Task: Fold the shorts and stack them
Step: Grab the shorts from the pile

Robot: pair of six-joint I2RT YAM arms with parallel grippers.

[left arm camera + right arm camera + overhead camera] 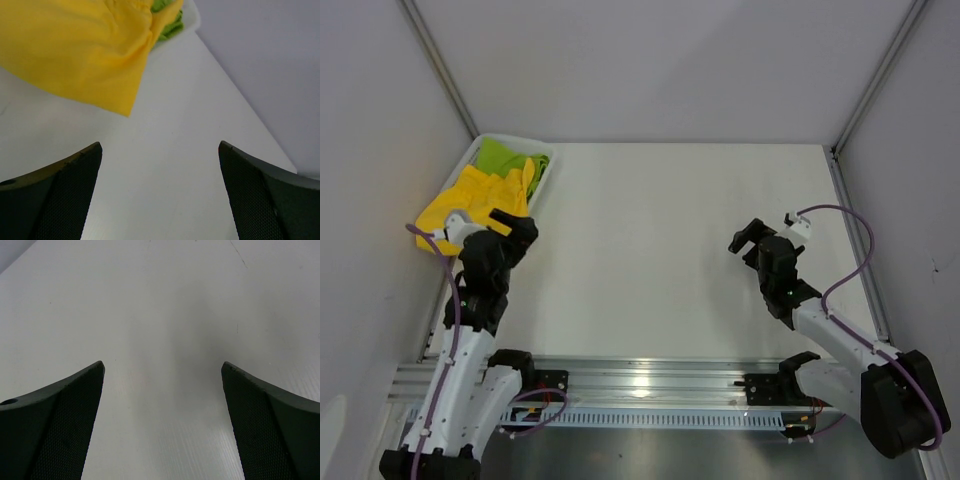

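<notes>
Left claw (512, 222): released. The left wrist view shows both fingers (60, 195) spread wide with only bare surface between them.
Left claw position: far-left part of the surface (660, 250), just beside the near end of the basket (546, 168); nothing is held.
Right claw (748, 238): released. The right wrist view shows its fingers (55, 425) wide apart over bare surface, with nothing gripped.
Right claw position: right half of the surface, well apart from the basket and both garments.
Yellow shorts (470, 200): crumpled and unfolded. They lie partly in the basket and spill over its near end towards the left edge of the surface.
Yellow shorts relative to left claw: in the left wrist view the cloth (75, 50) lies ahead of the fingertips and to the left, with a loose corner hanging down towards the surface; it is not between the fingers.
Green shorts (505, 155): bunched in the far end of the basket, partly covered by the yellow shorts. Only a small patch (167, 20) shows in the left wrist view.
Basket: white, set at the far-left corner of the surface, against the left wall.
Stack status: neither garment is folded, and none is laid out on the open surface.
</notes>
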